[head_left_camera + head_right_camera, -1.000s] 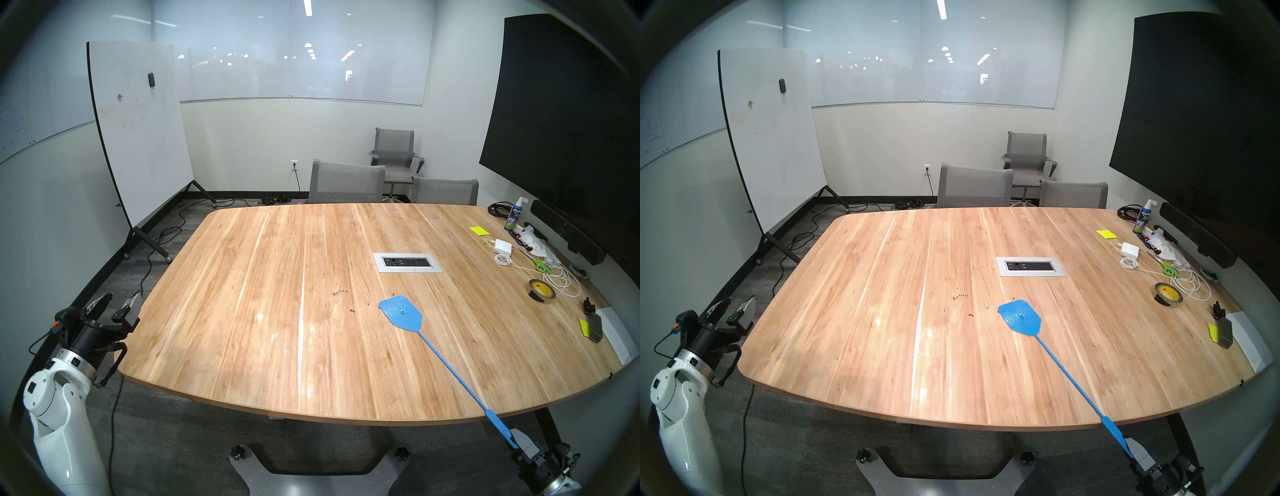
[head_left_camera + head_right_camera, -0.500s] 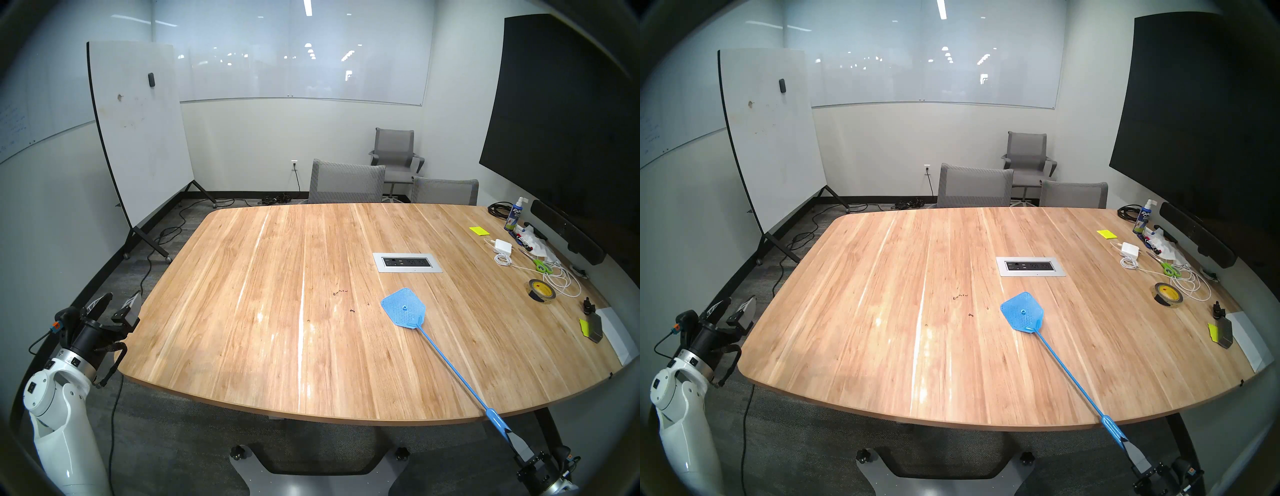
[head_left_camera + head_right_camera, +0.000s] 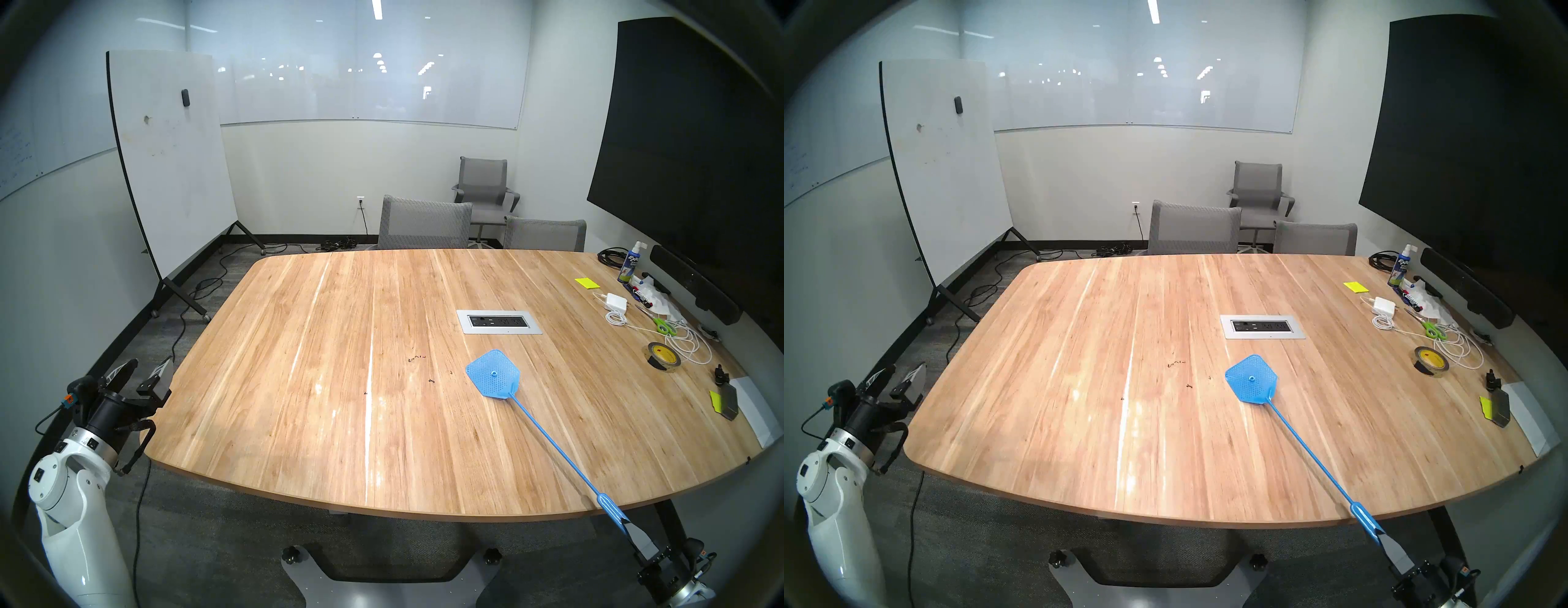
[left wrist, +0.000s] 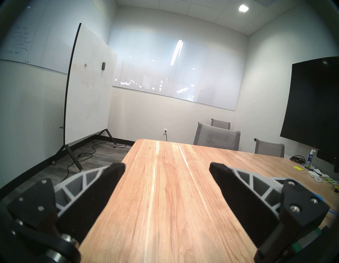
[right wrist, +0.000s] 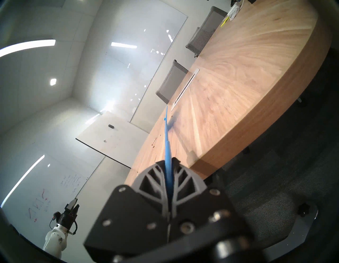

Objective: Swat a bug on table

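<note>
A blue fly swatter [image 3: 493, 379] reaches over the wood table [image 3: 275, 403], its head tilted just above the surface right of centre. My right gripper [image 3: 627, 528] is shut on the end of the swatter's handle [image 5: 167, 147] off the near right edge. The bug [image 3: 431, 381], a tiny black legged speck, lies left of the swatter head. More dark specks [image 3: 415, 358] lie nearby, and one [image 3: 365, 392] sits farther left. My left gripper [image 4: 167, 166] hovers open and empty beside the table's near left corner.
A silver outlet panel [image 3: 499, 322] is set into the table behind the swatter head. Tape roll [image 3: 664, 361], scissors [image 3: 664, 326], charger with cable [image 3: 616, 301], spray bottle [image 3: 631, 265] and a black knob [image 3: 720, 373] crowd the right side. Chairs [image 3: 424, 223] stand at the far edge.
The swatter head lay flat and has tipped up, shifting slightly right, as my right gripper shut on the handle. A speck by the head's far corner is gone; one now shows farther left.
</note>
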`<state>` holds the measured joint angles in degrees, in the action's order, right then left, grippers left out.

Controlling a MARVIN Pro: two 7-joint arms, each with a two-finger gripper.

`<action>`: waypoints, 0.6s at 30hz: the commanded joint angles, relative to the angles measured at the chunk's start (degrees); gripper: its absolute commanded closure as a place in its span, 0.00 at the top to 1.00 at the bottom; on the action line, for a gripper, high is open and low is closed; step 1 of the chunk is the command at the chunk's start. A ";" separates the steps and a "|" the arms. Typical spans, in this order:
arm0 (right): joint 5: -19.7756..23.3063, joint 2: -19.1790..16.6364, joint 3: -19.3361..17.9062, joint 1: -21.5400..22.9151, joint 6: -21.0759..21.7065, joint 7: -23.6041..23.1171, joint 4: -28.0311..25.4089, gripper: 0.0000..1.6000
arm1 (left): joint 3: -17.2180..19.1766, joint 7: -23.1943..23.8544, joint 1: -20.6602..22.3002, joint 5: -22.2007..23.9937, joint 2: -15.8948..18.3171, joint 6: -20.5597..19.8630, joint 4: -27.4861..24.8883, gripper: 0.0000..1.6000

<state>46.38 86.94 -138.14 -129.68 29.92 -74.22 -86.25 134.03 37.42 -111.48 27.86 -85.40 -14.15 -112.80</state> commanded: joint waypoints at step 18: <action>2.53 0.31 1.29 1.77 6.54 1.85 -5.82 0.00 | 0.22 0.26 0.14 -0.10 -0.15 -0.20 -0.97 1.00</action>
<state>47.17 87.37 -136.92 -128.27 34.70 -70.67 -89.74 134.16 37.63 -111.31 27.63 -85.58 -14.24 -112.79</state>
